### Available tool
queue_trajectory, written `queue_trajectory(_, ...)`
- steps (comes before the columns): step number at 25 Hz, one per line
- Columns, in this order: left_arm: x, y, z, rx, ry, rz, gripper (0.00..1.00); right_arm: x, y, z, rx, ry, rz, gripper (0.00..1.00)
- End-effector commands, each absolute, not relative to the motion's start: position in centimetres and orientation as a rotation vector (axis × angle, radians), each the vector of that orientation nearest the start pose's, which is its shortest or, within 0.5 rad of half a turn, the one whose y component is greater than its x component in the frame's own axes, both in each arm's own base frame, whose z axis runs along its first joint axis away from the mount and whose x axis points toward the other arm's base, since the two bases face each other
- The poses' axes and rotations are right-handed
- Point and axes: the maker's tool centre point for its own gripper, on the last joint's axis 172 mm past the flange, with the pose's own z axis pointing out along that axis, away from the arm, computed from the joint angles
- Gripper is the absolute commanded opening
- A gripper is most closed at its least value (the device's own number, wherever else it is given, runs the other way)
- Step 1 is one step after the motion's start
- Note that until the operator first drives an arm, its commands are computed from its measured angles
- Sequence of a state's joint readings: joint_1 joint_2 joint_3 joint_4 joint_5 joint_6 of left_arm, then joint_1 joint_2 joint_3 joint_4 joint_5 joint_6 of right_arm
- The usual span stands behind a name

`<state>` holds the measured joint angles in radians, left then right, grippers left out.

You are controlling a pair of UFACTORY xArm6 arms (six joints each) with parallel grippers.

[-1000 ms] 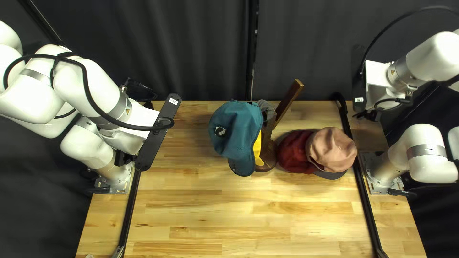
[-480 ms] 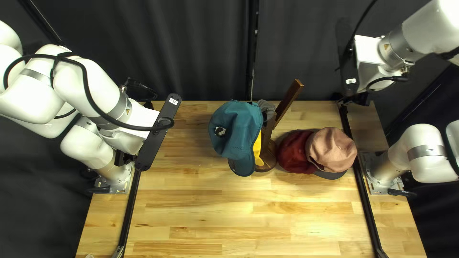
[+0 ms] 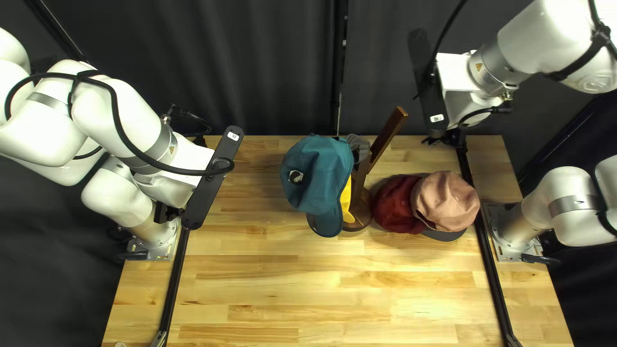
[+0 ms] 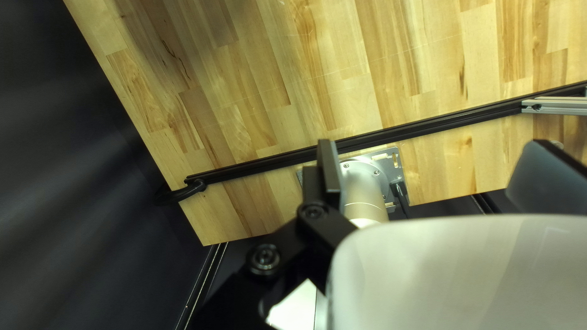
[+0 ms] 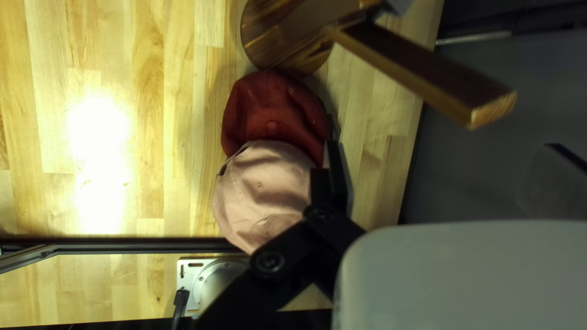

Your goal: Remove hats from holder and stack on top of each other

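The right gripper (image 5: 440, 151) hangs high above the far right corner of the desk (image 3: 289, 279) with its fingers spread wide and nothing between them. Below it, partly behind one finger, lies the pink hat (image 5: 261, 192), which overlaps the edge of the red hat (image 5: 273, 110); both lie on the desk, crown up, just beside the round wooden foot of the holder (image 5: 284, 36). One slanted bar of the holder juts up ahead of the gripper. In the top left view the pink hat (image 3: 446, 200) sits on the red hat's (image 3: 395, 202) right side, near the right arm's base. The holder (image 3: 385, 132) stands at the middle of the desk's far half and bears three hats on its left side: a teal hat (image 3: 315, 176) outermost, a yellow hat (image 3: 345, 202) showing under it, and a grey hat (image 3: 357, 143) (only a small part shows) behind the teal one's top. The left gripper (image 4: 431, 146) is well apart from all of this, its fingers likewise spread and empty, above its own arm's base plate (image 4: 390, 160) and the black rail (image 4: 412, 126) at the desk's left edge. A dark curtain (image 3: 270, 58) hangs behind the desk.
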<state>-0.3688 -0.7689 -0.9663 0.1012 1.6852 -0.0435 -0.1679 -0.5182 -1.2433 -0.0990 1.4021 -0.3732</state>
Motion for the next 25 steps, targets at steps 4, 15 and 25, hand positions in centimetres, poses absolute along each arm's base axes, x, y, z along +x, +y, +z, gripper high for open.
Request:
queue_trajectory(4, 24.8, -6.6, 37.8, -3.015, 0.473, -0.106, 1.0, 37.9, -8.8, 46.5, -3.262, -0.361, -0.55, 1.0)
queue_trajectory(15, 24.8, -6.6, 37.8, -3.015, 0.473, -0.106, 1.0, 37.9, -8.8, 46.5, -3.262, -0.361, -0.55, 1.0)
queue_trajectory(25, 24.8, -6.6, 37.8, -3.015, 0.473, -0.106, 1.0, 33.4, -9.8, 47.6, -3.283, -0.29, -0.487, 1.0)
